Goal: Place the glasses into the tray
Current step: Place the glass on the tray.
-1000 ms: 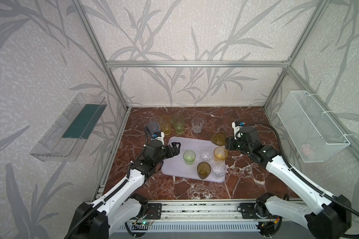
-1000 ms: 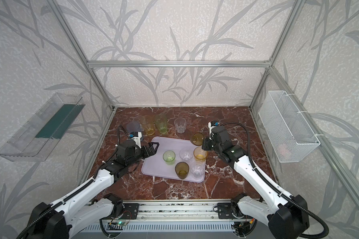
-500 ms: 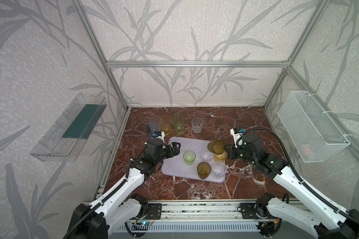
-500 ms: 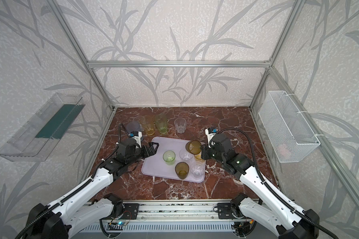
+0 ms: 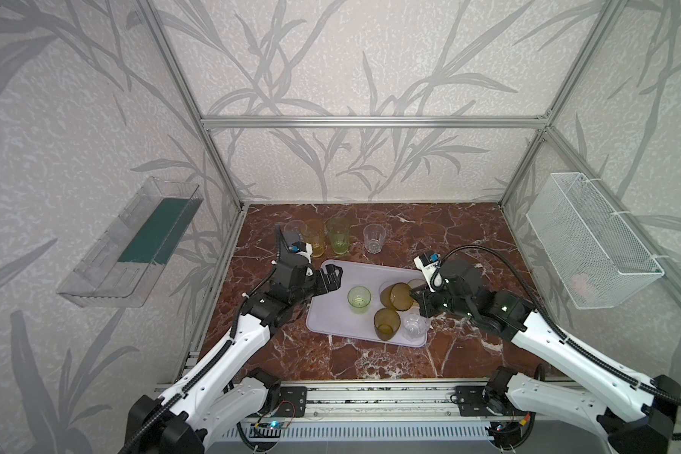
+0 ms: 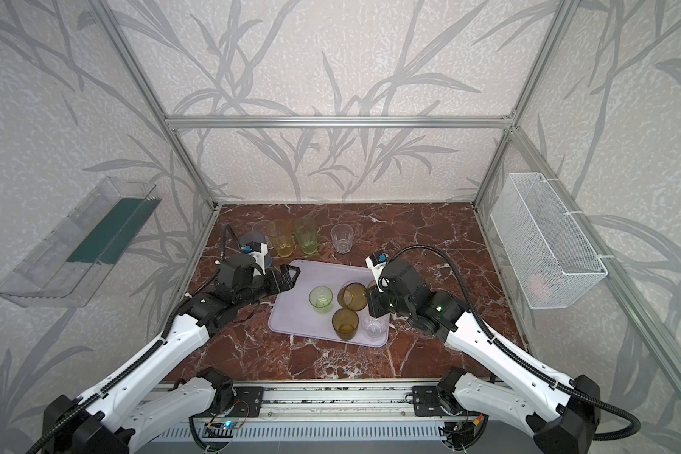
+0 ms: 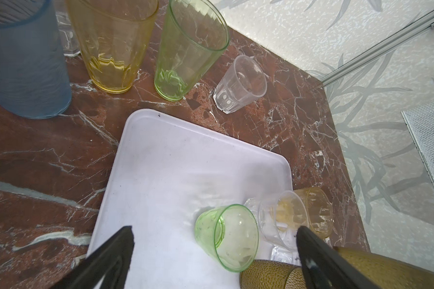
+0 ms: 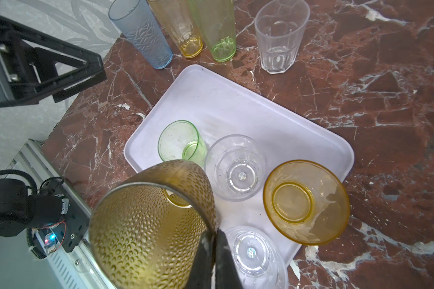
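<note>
My right gripper (image 8: 212, 235) is shut on the rim of a dimpled amber-brown glass (image 5: 400, 295), held tilted above the lavender tray (image 5: 331, 310). On the tray stand a short green glass (image 5: 358, 298), a second amber glass (image 5: 386, 323), a short yellow glass (image 8: 306, 202) and two clear glasses (image 8: 236, 167). Behind the tray, on the marble, stand a tall grey-blue glass (image 8: 142, 32), a tall yellow glass (image 5: 314, 238), a tall pale-green glass (image 5: 339, 235) and two short clear glasses (image 5: 373, 238). Over the tray's far left corner my left gripper (image 5: 333, 277) hangs open and empty.
A clear plastic shelf (image 5: 134, 243) hangs on the left wall and a white wire basket (image 5: 590, 243) on the right wall. Aluminium frame posts stand at the back corners. A metal rail (image 5: 370, 397) runs along the front edge of the marble floor.
My right gripper has carried the amber glass from beside the tray's far right corner to above the tray, leftward and toward the front. The left arm has hardly moved.
</note>
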